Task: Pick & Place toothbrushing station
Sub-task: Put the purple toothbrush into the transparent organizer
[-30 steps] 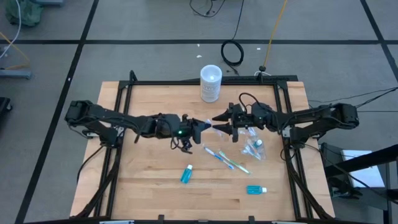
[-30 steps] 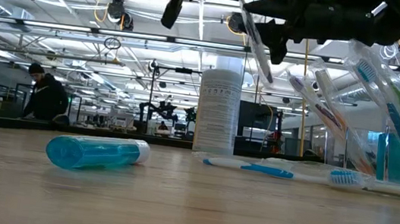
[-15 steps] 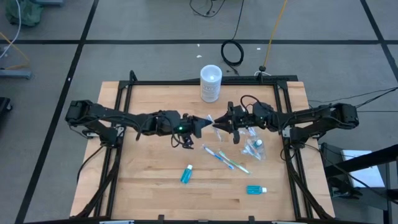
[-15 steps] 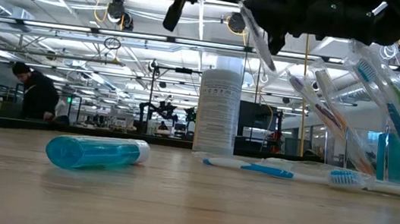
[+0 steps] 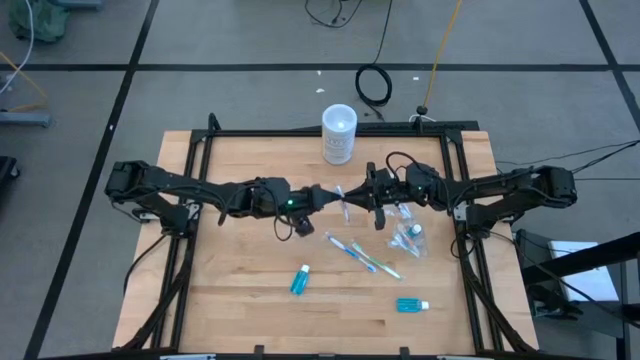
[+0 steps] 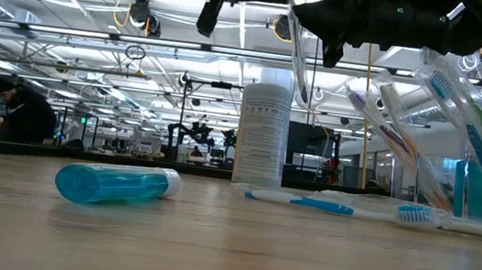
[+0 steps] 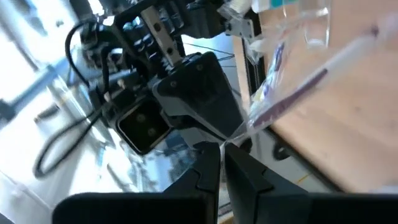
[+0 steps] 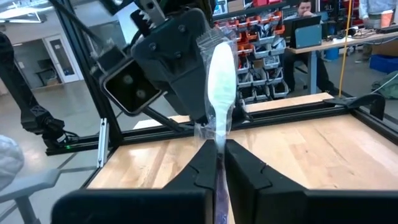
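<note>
A slim pale toothbrush in a clear wrapper (image 5: 343,203) hangs in the air over the middle of the table. My left gripper (image 5: 328,197) and my right gripper (image 5: 357,198) meet on it from either side, both shut on it. In the low view its lower end (image 6: 301,82) slants down from the two dark grippers at the top. The clear cup (image 5: 408,238) stands at the right with several toothbrushes in it. More toothbrushes (image 5: 362,256) and two teal tubes (image 5: 299,280) (image 5: 411,304) lie flat on the wood. My left gripper pinches the clear wrapper (image 7: 232,139) between its two fingers, coming level from the table's left. The brush runs out past the fingertips, clear of the table. My right gripper pinches the wrapped brush (image 8: 219,140) between its two fingers, level from the table's right, fingers across it. The pale handle (image 8: 221,74) stands beyond the fingertips, and the brush is lifted clear.
The frosted container with a white lid (image 5: 339,133) stands at the table's far edge, behind the grippers. A black frame (image 5: 320,131) runs round the table. Bare wood lies at the near left (image 5: 230,290). In the low view a person (image 6: 18,112) is far off in the room.
My right gripper has shut on the toothbrush that my left gripper holds up. My left wrist has rolled, and the brush now hangs steeper than before. Both arms have stayed in place.
</note>
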Controlling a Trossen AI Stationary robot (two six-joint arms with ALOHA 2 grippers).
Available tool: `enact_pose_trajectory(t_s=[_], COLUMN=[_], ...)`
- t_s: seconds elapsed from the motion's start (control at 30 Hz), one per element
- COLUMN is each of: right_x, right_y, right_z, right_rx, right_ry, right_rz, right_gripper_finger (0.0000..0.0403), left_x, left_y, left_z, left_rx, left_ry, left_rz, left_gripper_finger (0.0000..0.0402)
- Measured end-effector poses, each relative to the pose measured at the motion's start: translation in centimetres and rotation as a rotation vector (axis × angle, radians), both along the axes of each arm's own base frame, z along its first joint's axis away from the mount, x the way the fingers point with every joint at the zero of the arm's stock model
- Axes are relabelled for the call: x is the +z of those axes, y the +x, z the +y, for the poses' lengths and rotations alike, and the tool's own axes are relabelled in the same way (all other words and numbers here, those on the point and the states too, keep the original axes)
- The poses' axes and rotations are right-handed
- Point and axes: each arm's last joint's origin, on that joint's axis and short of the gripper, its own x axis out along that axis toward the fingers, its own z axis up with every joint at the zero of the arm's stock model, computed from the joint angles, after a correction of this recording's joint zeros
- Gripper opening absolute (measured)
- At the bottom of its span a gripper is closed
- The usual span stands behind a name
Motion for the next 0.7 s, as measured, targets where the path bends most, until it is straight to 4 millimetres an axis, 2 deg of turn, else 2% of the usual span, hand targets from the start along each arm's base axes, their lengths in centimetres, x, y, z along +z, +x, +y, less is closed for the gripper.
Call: enact_pose_trajectory(t_s=[0.13,0.33,0.47,0.6,0.7], right_x=[0.0,0.2,1.0,1.3,2.0], right_y=[0.0,-0.2,-0.9,-2.0,-3.1], right_z=[0.0,-0.1,-0.6,-1.1,-1.0], right_rx=[0.0,-0.008,-0.039,-0.06,-0.072], right_ry=[0.0,-0.006,-0.03,-0.025,-0.022], right_rz=[0.003,-0.006,-0.025,0.041,0.051], right_gripper_finger=[0.0013,0.001,0.001,0.001,0.001], left_x=[0.0,0.0,0.0,-0.1,-0.3], left_y=[0.0,0.0,-0.1,-0.2,-0.5], left_z=[-0.1,-0.7,-1.3,-1.4,-1.3], left_rx=[0.003,0.003,0.024,0.123,0.208], left_ry=[-0.122,-0.21,-0.349,-0.533,-0.59], left_rz=[-0.021,-0.037,-0.056,-0.107,-0.101], left_gripper_finger=[0.0026,0.0031,0.0064,0.0109,0.0136])
